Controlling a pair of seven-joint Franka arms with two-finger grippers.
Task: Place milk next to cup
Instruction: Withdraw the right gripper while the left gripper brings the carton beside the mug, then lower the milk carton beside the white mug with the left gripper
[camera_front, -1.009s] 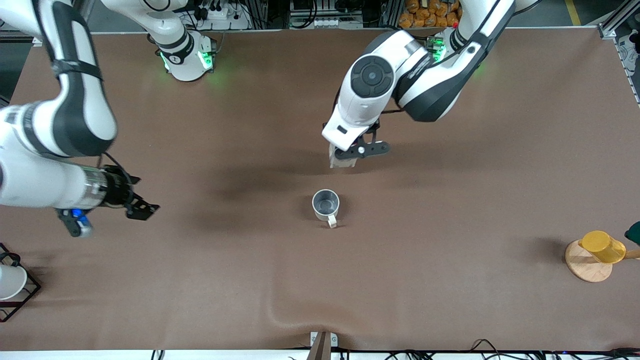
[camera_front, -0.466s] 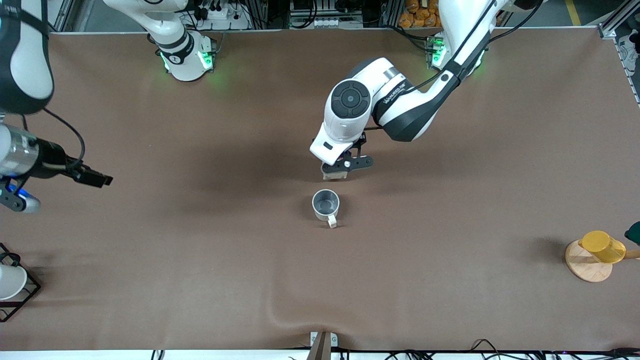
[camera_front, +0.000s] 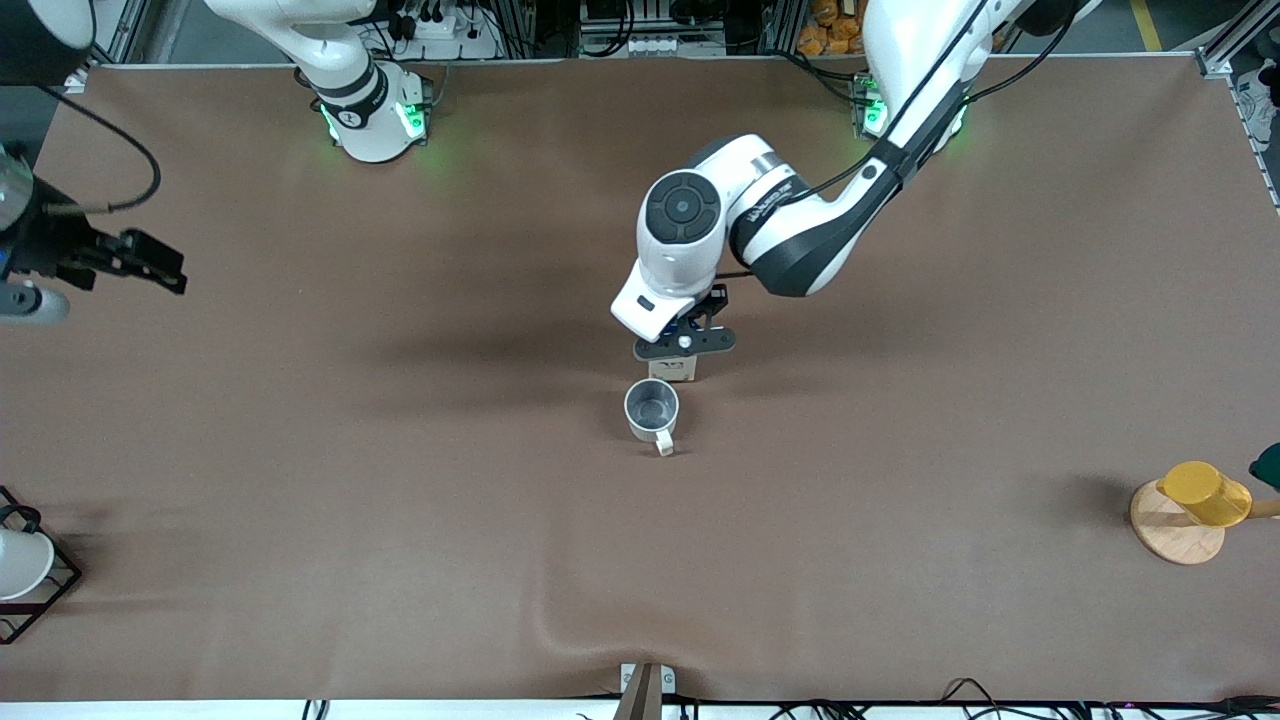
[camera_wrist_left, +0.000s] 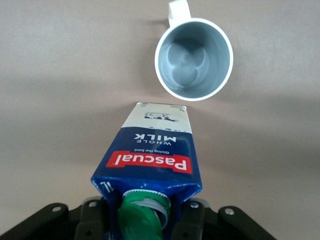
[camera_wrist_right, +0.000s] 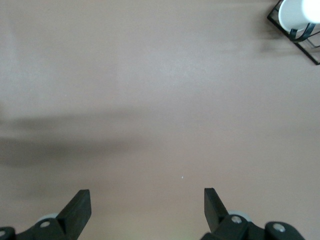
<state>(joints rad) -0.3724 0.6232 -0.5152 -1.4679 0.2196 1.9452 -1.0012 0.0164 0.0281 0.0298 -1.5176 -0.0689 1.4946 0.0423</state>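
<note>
over at the right arm's end of the table the right gripper (camera_front: 150, 262) hangs in the air above bare tabletop, fingers (camera_wrist_right: 77, 209) spread wide and empty. mid-table, the left gripper (camera_front: 684, 343) is clamped on the top of the milk (camera_wrist_left: 149, 156), which stands just beside the cup (camera_front: 652, 408), on the side farther from the front camera.

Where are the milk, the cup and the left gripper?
milk (camera_wrist_left: 150, 157), left wrist view, on the red label.
cup (camera_front: 651, 409), front view, on its grey inside.
left gripper (camera_wrist_left: 144, 216), left wrist view, between the fingertips.
</note>
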